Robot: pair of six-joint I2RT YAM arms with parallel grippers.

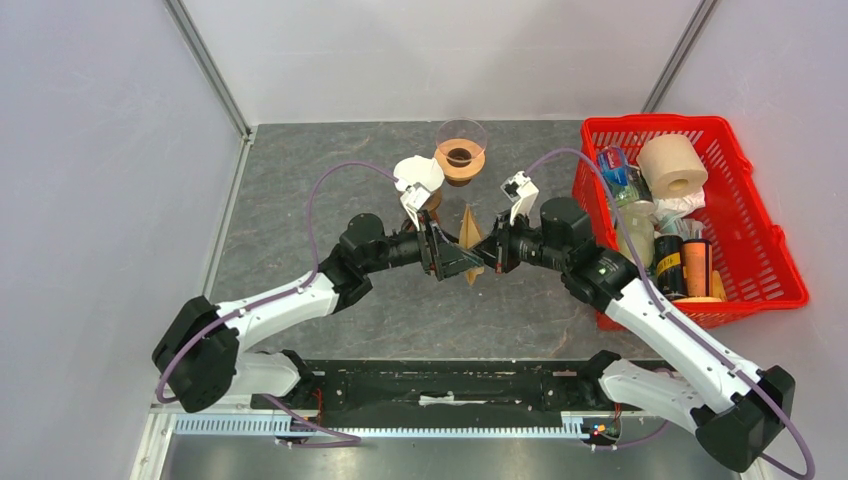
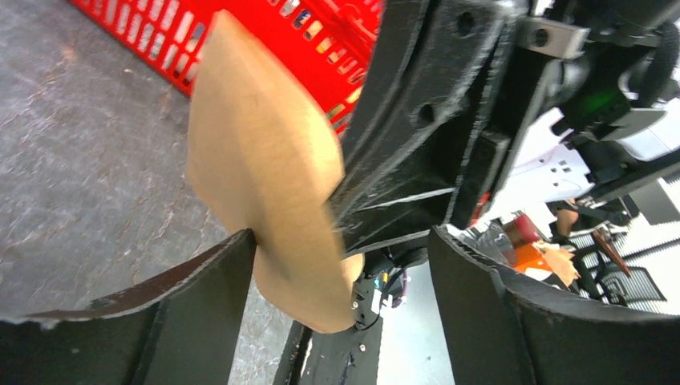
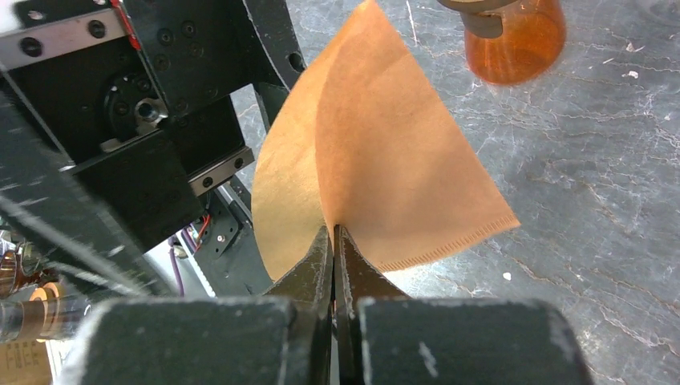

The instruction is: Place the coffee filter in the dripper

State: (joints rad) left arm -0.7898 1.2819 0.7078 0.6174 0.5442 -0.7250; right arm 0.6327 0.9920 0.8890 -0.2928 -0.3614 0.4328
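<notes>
- My right fingers (image 3: pixel 309 273) are pressed together on the lower edge of the coffee filter (image 3: pixel 385 160) and hold it upright above the surface (image 3: pixel 577 208).
- My left fingers (image 2: pixel 200 305) stand wide apart around the filter; one is at its edge.
- Farther back, the dripper (image 1: pixel 461 152) stands on the surface, apart from the filter.
- The red basket (image 1: pixel 655 122) is at the right.

Folded brown filter (image 3: pixel 377 160) near amber dripper (image 1: pixel 461 152)

You have a tan filter (image 3: pixel 385 160) with a finely dotted seam, your amber see-through dripper (image 1: pixel 461 152), a red grid-walled basket (image 1: pixel 765 250), a dark grey veined table (image 1: pixel 300 200).
</notes>
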